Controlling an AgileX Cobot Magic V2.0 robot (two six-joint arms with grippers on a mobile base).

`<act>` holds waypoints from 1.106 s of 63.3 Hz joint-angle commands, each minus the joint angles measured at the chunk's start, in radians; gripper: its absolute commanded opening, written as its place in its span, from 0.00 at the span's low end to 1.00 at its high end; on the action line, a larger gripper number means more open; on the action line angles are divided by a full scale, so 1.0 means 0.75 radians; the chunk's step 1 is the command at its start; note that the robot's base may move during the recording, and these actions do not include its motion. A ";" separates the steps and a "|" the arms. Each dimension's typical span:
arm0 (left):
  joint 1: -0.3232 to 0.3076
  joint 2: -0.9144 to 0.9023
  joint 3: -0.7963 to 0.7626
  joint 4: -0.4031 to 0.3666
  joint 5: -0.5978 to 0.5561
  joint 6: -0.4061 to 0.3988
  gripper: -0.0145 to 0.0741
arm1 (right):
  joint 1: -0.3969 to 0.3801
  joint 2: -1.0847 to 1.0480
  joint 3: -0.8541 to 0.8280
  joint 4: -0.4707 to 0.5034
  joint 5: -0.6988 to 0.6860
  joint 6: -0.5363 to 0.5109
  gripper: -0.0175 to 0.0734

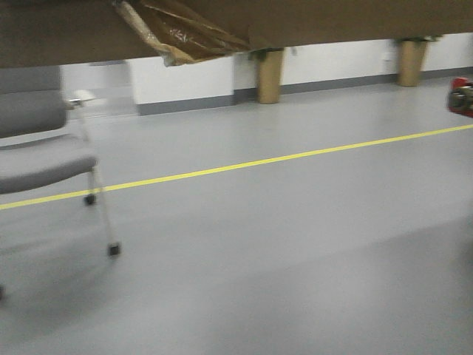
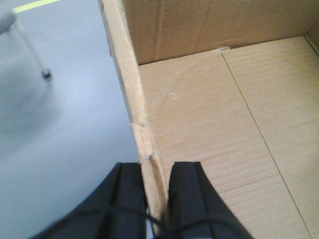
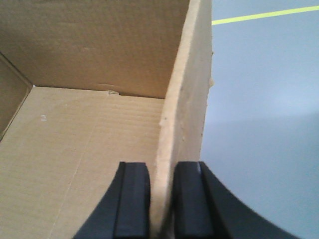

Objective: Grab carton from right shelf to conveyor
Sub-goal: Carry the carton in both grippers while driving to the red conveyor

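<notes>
Carry carton [image 1: 332, 18] level w/ L gripper [image 2: 157, 169] clamped on left wall, R gripper [image 3: 160, 169] clamped on right wall. Keep equal ht, no twist; steer clear of chair [image 1: 44, 151].

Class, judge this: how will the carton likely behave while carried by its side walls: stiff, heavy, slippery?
Probably light: the carton looks empty inside. Its thin walls may flex, since each is pinched at the rim by the left pincer and right pincer. The bottom may be weak: tape hangs torn.
</notes>
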 commanded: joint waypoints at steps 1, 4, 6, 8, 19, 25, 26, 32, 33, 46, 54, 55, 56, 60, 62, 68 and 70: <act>0.009 -0.011 -0.006 0.062 0.013 0.015 0.15 | -0.009 -0.009 -0.004 -0.057 -0.121 -0.009 0.12; 0.009 -0.011 -0.006 0.065 0.013 0.015 0.15 | -0.009 -0.009 -0.004 -0.057 -0.121 -0.009 0.12; 0.009 -0.011 -0.006 0.065 0.013 0.015 0.15 | -0.009 -0.009 -0.004 -0.057 -0.121 -0.009 0.12; 0.009 -0.011 -0.006 0.068 0.013 0.015 0.15 | -0.009 -0.006 -0.004 -0.057 -0.121 -0.009 0.12; 0.009 -0.011 -0.006 0.151 0.013 0.015 0.15 | -0.009 -0.006 -0.004 -0.057 -0.119 -0.009 0.12; 0.009 -0.011 -0.006 0.185 0.013 0.015 0.15 | -0.009 -0.006 -0.004 -0.057 -0.119 -0.009 0.12; 0.009 -0.011 -0.006 0.191 0.013 0.015 0.15 | -0.009 -0.006 -0.004 -0.054 -0.119 -0.009 0.12; 0.009 -0.011 -0.006 0.243 0.013 0.015 0.15 | -0.009 -0.006 -0.004 -0.050 -0.119 -0.009 0.12; 0.009 -0.011 -0.006 0.246 0.013 0.015 0.15 | -0.009 -0.006 -0.004 -0.050 -0.119 -0.009 0.12; 0.009 -0.011 -0.006 0.312 0.013 0.015 0.15 | -0.009 -0.003 -0.004 -0.050 -0.119 -0.009 0.12; 0.009 -0.011 -0.006 0.331 0.010 0.015 0.15 | -0.009 -0.003 -0.004 -0.050 -0.119 -0.009 0.12; 0.009 -0.011 -0.006 0.334 0.010 0.015 0.15 | -0.009 -0.003 -0.004 -0.050 -0.119 -0.009 0.12; 0.009 -0.011 -0.006 0.334 0.010 0.015 0.15 | -0.009 -0.003 -0.004 -0.050 -0.119 -0.009 0.12; 0.009 -0.011 -0.006 0.334 0.008 0.015 0.15 | -0.009 -0.003 -0.004 -0.050 -0.119 -0.009 0.12; 0.009 -0.011 -0.006 0.334 0.008 0.015 0.15 | -0.009 -0.003 -0.004 -0.050 -0.119 -0.009 0.12; 0.009 -0.011 -0.006 0.336 0.002 0.015 0.15 | -0.009 -0.003 -0.004 -0.050 -0.119 -0.009 0.12; 0.009 -0.011 -0.006 0.336 -0.002 0.015 0.15 | -0.009 -0.003 -0.004 -0.050 -0.119 -0.009 0.12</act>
